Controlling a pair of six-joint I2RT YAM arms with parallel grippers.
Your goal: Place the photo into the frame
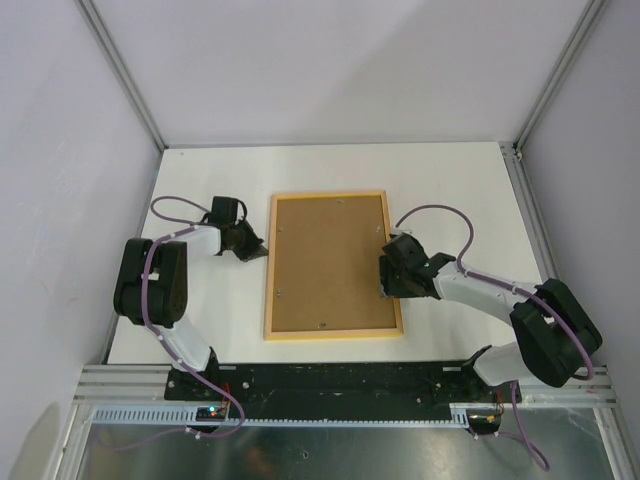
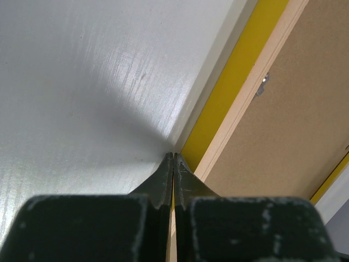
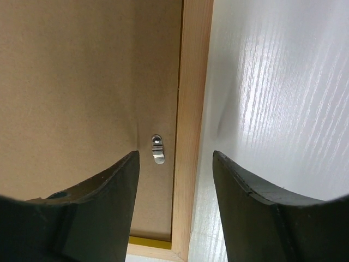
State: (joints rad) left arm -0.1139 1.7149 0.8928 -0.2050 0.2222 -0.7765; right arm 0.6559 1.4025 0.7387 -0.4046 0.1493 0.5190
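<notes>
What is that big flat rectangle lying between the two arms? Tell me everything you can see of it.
It is the frame, lying flat and face down on the white table. Pale wood back up, bright yellow showing at its edge. A brown backing board fills it, small metal clips along the rim. The shut left gripper sits at its left edge; the open right gripper straddles its right rail.

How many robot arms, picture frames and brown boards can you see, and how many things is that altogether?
Robot arms: 2, the left arm and the right arm
Picture frame: 1
Brown board: 1
Total: 4
</notes>
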